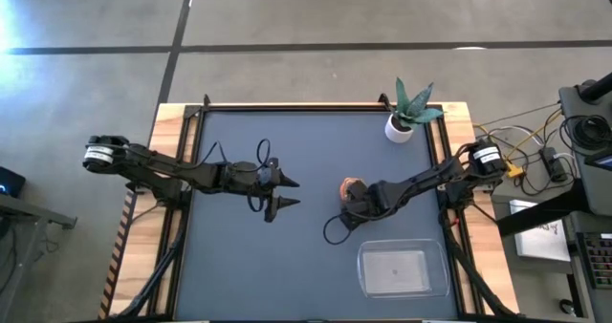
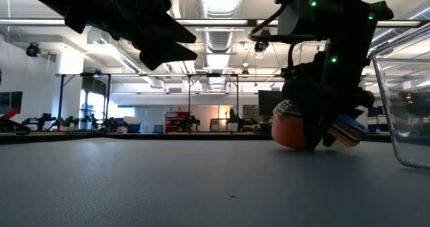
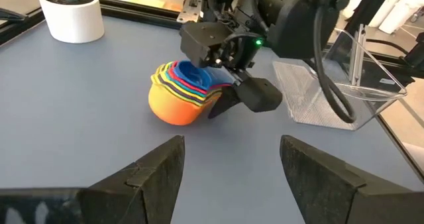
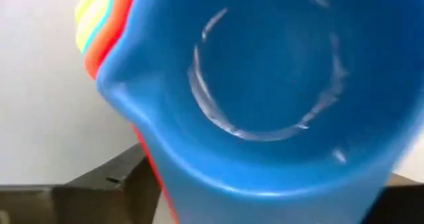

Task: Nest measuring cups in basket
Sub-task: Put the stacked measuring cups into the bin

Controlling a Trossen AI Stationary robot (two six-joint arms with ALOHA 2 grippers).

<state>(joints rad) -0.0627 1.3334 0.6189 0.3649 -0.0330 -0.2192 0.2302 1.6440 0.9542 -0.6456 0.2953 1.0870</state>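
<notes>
Basket (image 1: pixel 403 270) clear, shallow, on mat. Nested measuring cups (image 3: pixel 182 91) near basket, plant-pot (image 1: pixel 400 127) side: orange outermost, blue innermost, tilted. My right gripper (image 3: pixel 232 98) at stack's handles; grip unclear. My left gripper (image 1: pixel 287 191) well apart, fingers spread, holding nothing.

Nested measuring cups (image 3: pixel 180 91): orange outermost, then yellow, red, light blue rims, blue innermost (blue fills right wrist view). Basket (image 1: pixel 403 269) clear. Pot (image 3: pixel 71 15) white, plant green. Mat (image 1: pixel 287 256) dark grey-blue.
</notes>
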